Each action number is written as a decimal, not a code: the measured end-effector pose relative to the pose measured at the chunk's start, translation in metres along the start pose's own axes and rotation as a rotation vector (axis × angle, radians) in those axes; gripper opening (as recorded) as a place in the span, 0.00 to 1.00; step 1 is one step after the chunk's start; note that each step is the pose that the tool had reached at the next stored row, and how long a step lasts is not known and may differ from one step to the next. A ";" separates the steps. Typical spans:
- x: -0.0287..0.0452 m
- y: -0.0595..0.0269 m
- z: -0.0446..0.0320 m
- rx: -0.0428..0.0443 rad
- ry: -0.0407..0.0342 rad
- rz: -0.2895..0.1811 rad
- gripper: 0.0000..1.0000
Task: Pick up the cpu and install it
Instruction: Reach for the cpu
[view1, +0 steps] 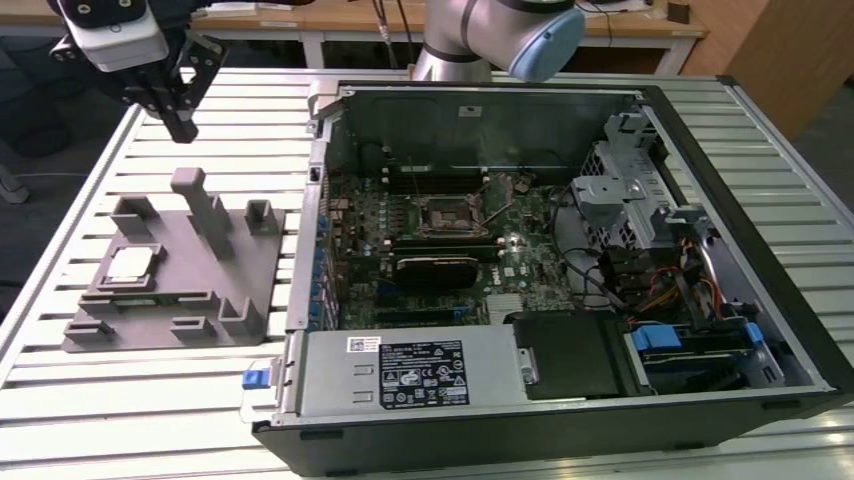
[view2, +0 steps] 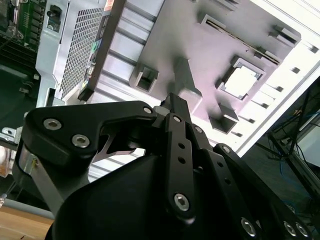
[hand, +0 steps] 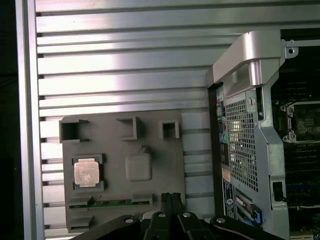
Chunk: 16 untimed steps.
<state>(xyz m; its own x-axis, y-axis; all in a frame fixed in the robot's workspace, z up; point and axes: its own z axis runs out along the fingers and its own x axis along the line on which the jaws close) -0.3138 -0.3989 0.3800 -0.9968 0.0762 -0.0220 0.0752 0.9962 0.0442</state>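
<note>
The cpu (view1: 130, 263), a small silver-grey square chip, lies flat in a recess of the grey plastic tray (view1: 200, 310) on the exterior view's left. It also appears as the cpu (hand: 86, 172) in the first wrist view and the cpu (view2: 241, 81) in the second. My gripper (view1: 180, 128) hangs high above the table, behind the tray's far edge and well apart from the chip. Its black fingers are shut together with nothing between them, as seen at the gripper (hand: 171, 197) and the gripper (view2: 174, 101). The motherboard's black socket (view1: 445, 213) sits inside the open computer case.
The open computer case (view1: 694, 120) fills the exterior view's middle and right, with its metal side wall (hand: 245, 125) next to the tray. Upright blocks (view1: 198, 195) rise from the tray. The slatted metal table (view1: 80, 400) extends around both.
</note>
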 end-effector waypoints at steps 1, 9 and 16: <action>0.0013 -0.0001 0.0001 0.0001 0.0002 0.000 0.11; 0.0127 -0.0010 0.0008 0.0001 0.0009 0.000 0.11; 0.0392 -0.0031 0.0011 0.0000 0.0008 0.000 0.11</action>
<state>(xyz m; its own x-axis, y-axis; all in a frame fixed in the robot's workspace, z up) -0.3531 -0.3990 0.3779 -0.9969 0.0762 -0.0212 0.0752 0.9962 0.0441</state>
